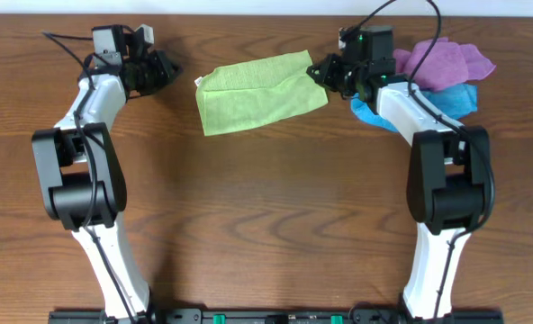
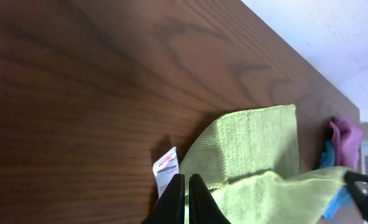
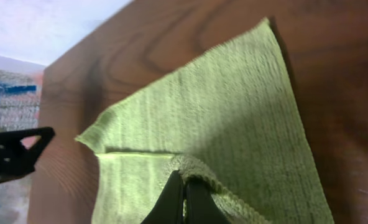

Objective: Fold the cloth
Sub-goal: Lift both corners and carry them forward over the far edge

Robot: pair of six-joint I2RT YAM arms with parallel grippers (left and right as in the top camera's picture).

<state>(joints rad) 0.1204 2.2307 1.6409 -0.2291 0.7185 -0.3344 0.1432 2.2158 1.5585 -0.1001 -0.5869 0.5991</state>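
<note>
A lime green cloth point(image 1: 253, 93) lies partly folded on the wooden table point(image 1: 266, 207) at the back centre, a white tag point(image 1: 199, 82) at its left corner. My right gripper point(image 1: 320, 72) is at the cloth's right edge and is shut on a raised fold of it; the right wrist view shows the fingertips point(image 3: 184, 180) pinching the cloth point(image 3: 234, 112). My left gripper point(image 1: 167, 70) is shut and empty, a little left of the cloth. In the left wrist view its closed tips point(image 2: 187, 183) sit in front of the tag point(image 2: 166, 169) and the cloth point(image 2: 252, 137).
A purple cloth point(image 1: 451, 56) and a blue cloth point(image 1: 456, 99) are piled at the back right, right behind my right arm. The table's back edge runs close behind the cloth. Both arm bases stand at the front left and front right.
</note>
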